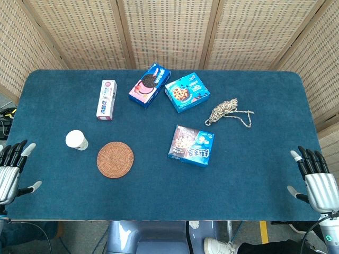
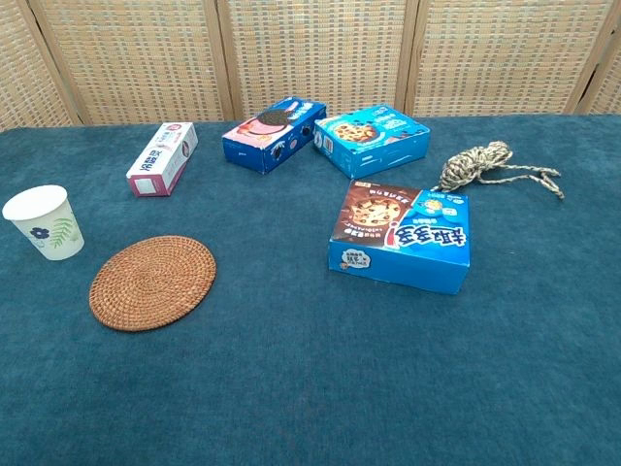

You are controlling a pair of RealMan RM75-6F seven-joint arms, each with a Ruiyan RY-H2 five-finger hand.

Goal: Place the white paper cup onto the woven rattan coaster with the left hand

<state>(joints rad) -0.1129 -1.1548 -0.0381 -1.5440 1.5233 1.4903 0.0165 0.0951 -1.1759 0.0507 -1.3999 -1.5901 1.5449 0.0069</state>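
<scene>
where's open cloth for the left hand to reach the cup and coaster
Bare cloth runs from the left hand to the paper cup and rattan coaster, and along the near edge. Crowded behind: toothpaste box, cookie boxes, rope.

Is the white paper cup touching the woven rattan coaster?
Apart. In the chest view, a strip of blue tablecloth shows between the white paper cup and the woven rattan coaster; the head view shows the same gap.

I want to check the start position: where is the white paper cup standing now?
The white paper cup stands upright on the left part of the table, just left of the woven rattan coaster and apart from it, in both views.
</scene>
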